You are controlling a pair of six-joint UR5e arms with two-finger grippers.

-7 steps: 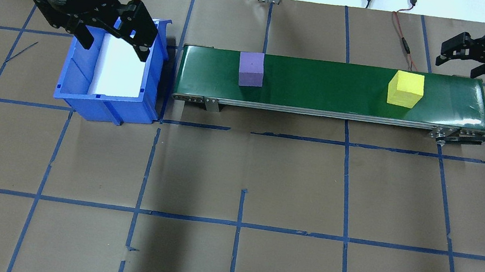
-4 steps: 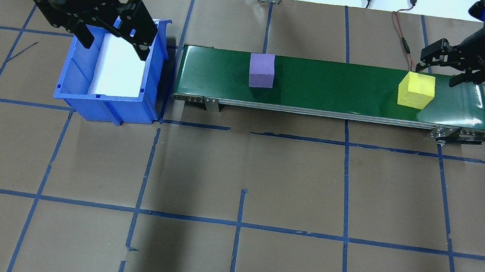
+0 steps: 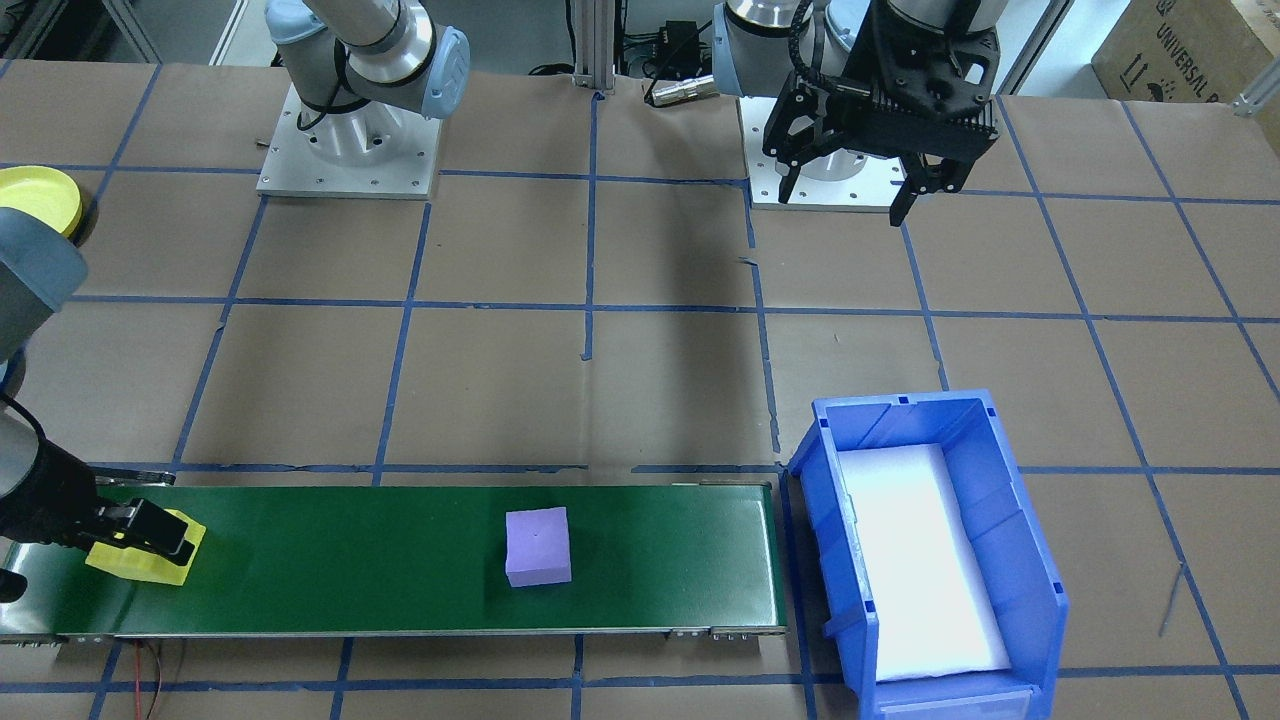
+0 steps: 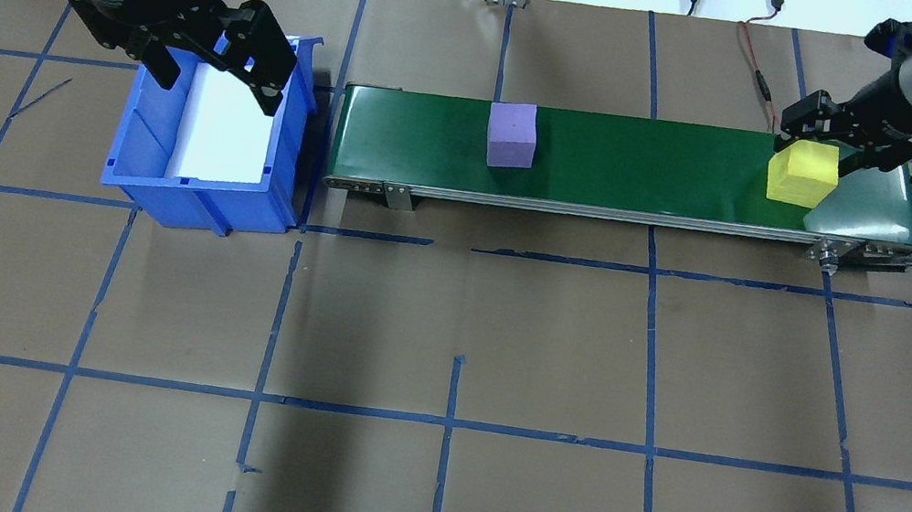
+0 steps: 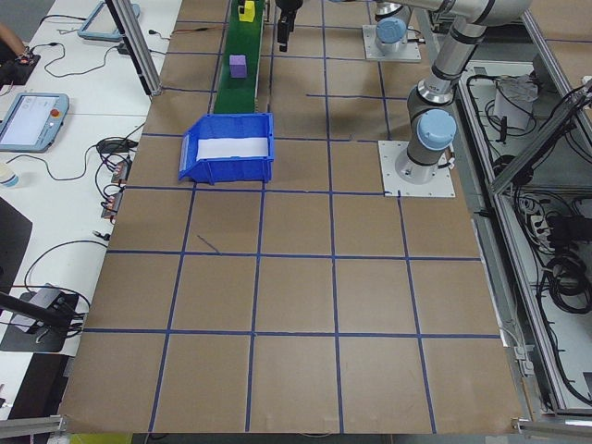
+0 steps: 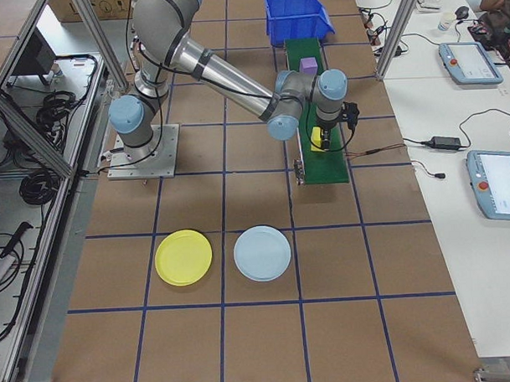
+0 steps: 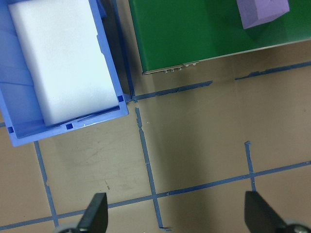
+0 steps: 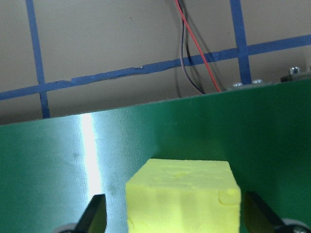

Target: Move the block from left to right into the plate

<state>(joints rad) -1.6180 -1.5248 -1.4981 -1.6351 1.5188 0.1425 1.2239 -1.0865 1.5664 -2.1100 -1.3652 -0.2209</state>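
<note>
Now the right gripper [image 4: 838,135] straddles the yellow block [image 4: 800,173] — near the belt [image 4: 637,170] end.

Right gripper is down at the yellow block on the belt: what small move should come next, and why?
Probably close the jaws. The right gripper straddles the yellow block on the conveyor belt, one finger showing on each side with gaps visible in the wrist view, so it looks open and not yet gripping. The block sits near the belt's end, so grasping soon seems wise.
</note>
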